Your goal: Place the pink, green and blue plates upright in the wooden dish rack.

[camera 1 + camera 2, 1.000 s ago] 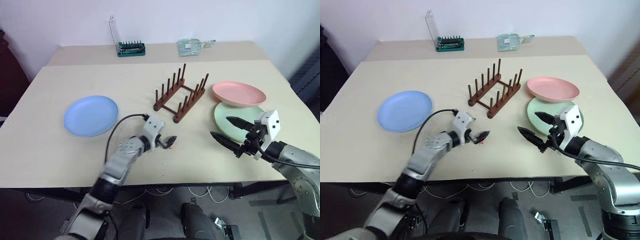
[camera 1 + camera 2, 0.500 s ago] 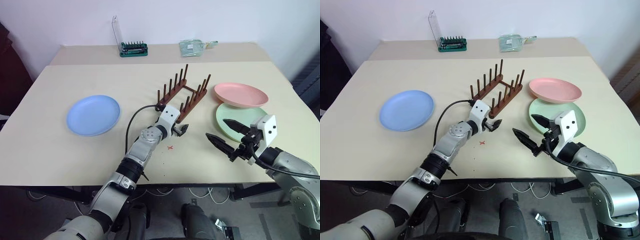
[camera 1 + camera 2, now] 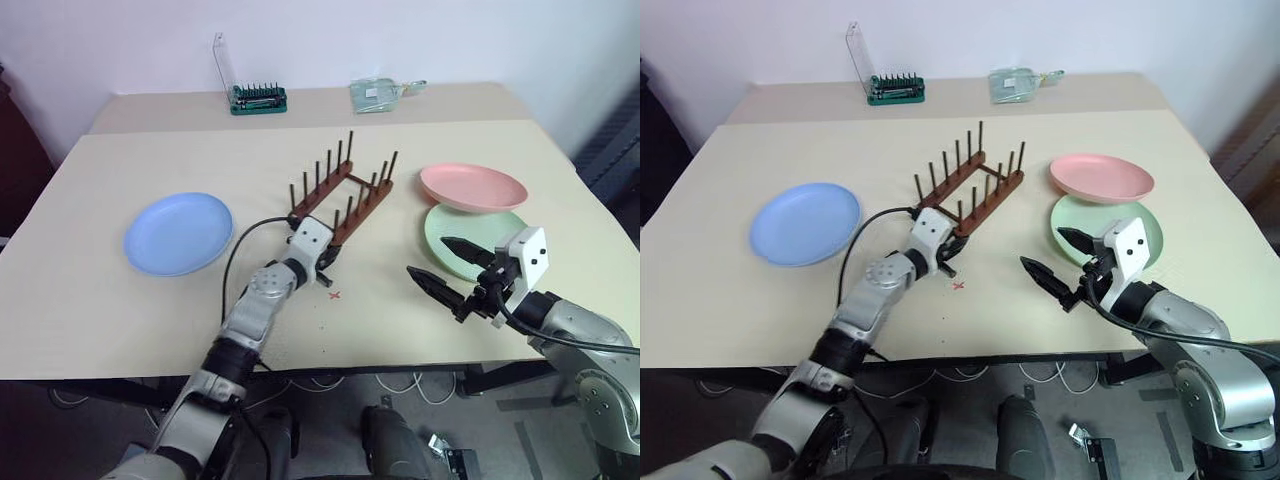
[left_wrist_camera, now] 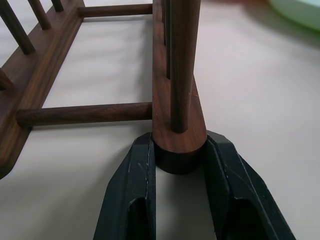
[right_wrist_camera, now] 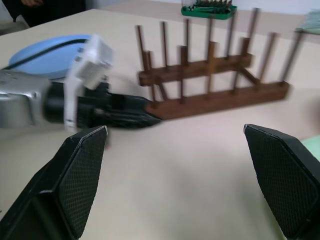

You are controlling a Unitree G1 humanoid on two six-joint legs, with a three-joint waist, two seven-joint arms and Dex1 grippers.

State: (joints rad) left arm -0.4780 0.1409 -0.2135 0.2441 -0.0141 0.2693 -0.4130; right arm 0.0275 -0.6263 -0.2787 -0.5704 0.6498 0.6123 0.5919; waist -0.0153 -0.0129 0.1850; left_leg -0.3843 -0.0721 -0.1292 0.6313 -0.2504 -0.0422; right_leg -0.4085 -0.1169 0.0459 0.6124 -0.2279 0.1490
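Green plate (image 3: 470,232) — far edge under pink plate (image 3: 473,187)

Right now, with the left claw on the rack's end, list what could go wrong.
1. The left claw pinches only the rounded tip of one rail of the wooden dish rack; pulling may let it slip or swing the rack round.
2. The pink plate overlaps the green plate close beside the rack; a swinging rack could knock them.
3. The open right claw hovers at the green plate's edge and might nudge it.
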